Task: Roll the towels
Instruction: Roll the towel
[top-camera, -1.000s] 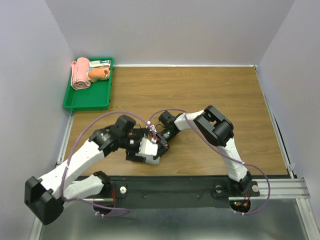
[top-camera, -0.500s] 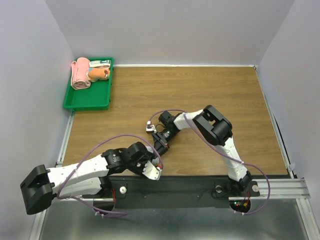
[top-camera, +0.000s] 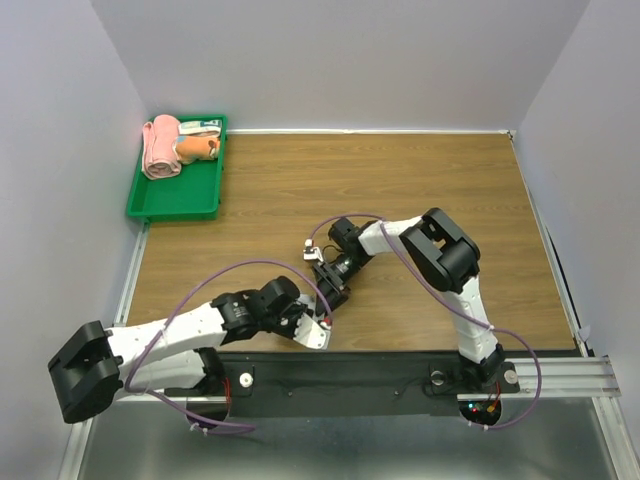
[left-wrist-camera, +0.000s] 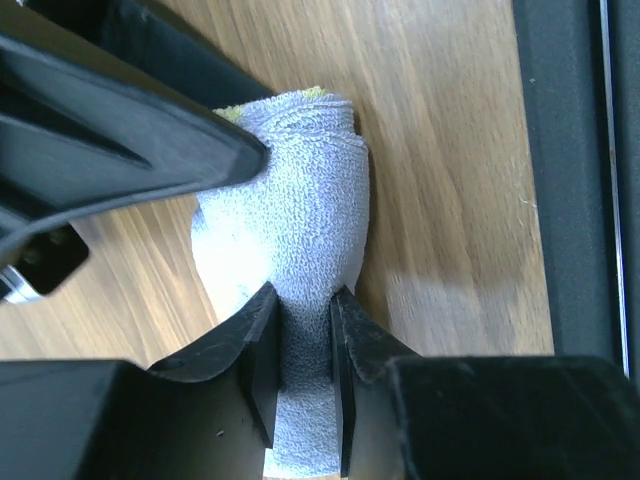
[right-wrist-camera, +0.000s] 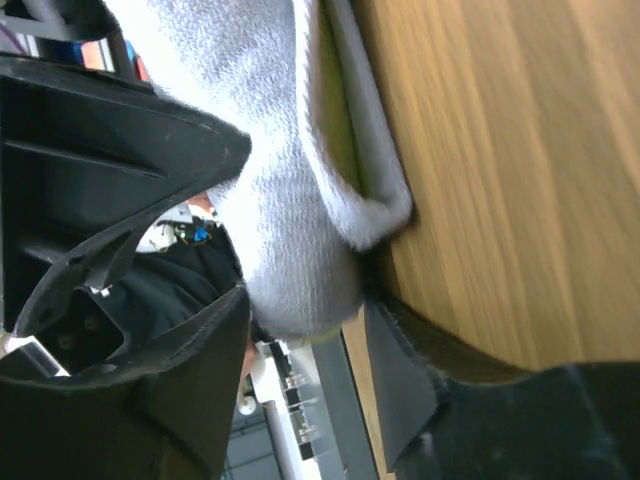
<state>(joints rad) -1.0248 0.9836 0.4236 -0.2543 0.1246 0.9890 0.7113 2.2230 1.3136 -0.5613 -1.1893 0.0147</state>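
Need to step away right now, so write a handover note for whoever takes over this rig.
Left pincer: shut on one end of the grey and yellow-green terry cloth towel, which is still being rolled on the wooden table near the arm bases.
Right pincer: around the same towel; gripping or loose, cannot tell.
Orange cloth towel: bundled in the green plastic tray at the far left, beside the pink towel roll.
Done: the pink towel looks rolled.
Left: finish the grey roll; it probably belongs in the tray too.
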